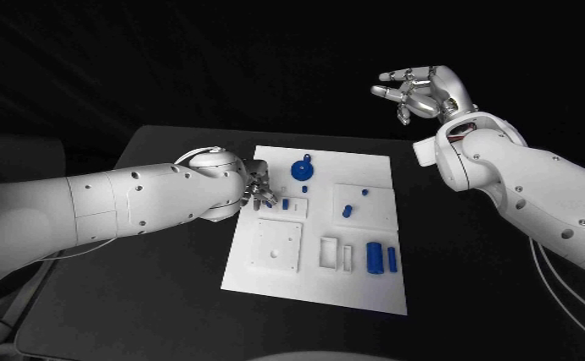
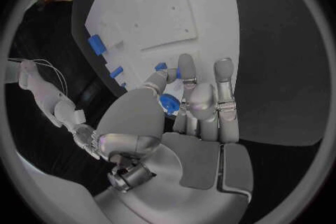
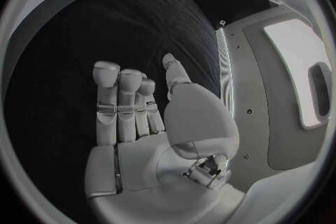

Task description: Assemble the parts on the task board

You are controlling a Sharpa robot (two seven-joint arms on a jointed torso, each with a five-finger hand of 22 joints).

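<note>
Task board: you see the white task board [image 1: 319, 234] lying flat on the black table [image 1: 134, 293], its long axis running away from the robot and leaning slightly toward its right; the left hand sits at the board's left edge.
Left hand: your left hand [image 1: 259, 189] rests low over the board's left edge, fingers [image 2: 223, 89] drawn close together and extended toward the board; a blue part [image 2: 168, 104] shows just under the fingertips, but whether it is pinched cannot be told.
Round part: a blue round part with a small tab [image 1: 301, 169] lies on the board just beyond the left hand, tab pointing away from the robot.
Small pegs: a short blue peg [image 1: 286, 204] stands just beside the left fingertips; two more [image 1: 347, 210] [image 1: 364, 193] are farther off toward the right arm.
Blocks: two blue blocks [image 1: 374, 257] [image 1: 391, 260] lie side by side at the board's near right, well apart from the left hand, long axes parallel to the board's length.
Recesses: a square raised plate [image 1: 278, 244] and narrow slots [image 1: 330, 251] lie on the near side of the left hand.
Right hand: your right hand [image 1: 421, 90] is raised beyond the board's far right corner, fingers [image 3: 106, 95] close together and curled, holding nothing.
Obstruction: the left forearm [image 1: 134, 205] covers the table beside the board's left edge.
</note>
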